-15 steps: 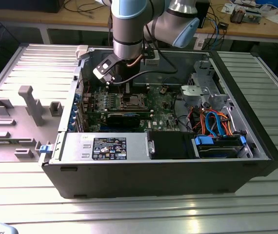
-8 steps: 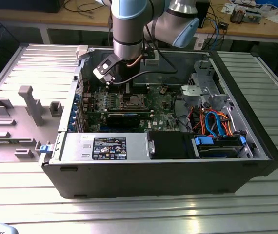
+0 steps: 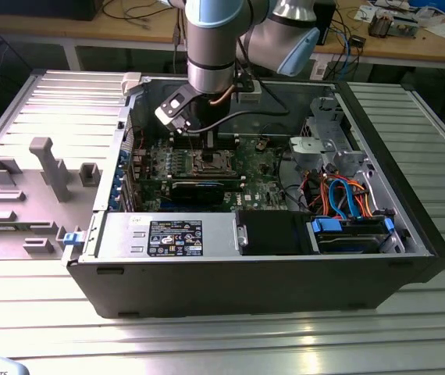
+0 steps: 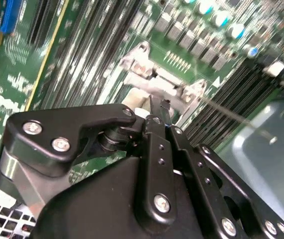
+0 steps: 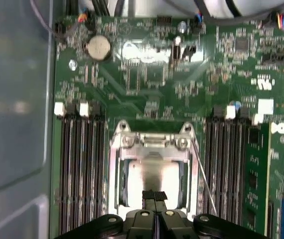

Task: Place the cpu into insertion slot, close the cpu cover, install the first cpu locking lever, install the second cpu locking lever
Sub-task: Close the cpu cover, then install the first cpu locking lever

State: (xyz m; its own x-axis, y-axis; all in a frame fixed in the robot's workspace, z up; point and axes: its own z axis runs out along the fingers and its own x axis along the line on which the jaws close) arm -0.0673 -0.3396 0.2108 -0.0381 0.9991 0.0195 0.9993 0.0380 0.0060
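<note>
The cpu point(image 5: 152, 175) lies in the socket on the green board, its silver top showing through the window of the cpu cover point(image 5: 152, 145). The grey frame of the cover lies down around the chip. My gripper point(image 5: 155, 195) hangs just above the socket's near edge with its black fingers pressed together and nothing between them. The exterior view has the gripper point(image 3: 208, 141) right over the socket point(image 3: 211, 162). In the second wrist view the gripper point(image 4: 160, 105) points at the cover's hinge end point(image 4: 154, 82). A thin wire locking lever point(image 5: 205, 175) slants away along one side of the socket.
Rows of memory slots point(image 5: 79, 164) flank the socket on both sides. A black rectangular card point(image 3: 197, 189) sits in front of the socket, with the case walls point(image 3: 230, 269) all around. Drive bays and blue and orange cables point(image 3: 347, 199) fill the exterior view's right.
</note>
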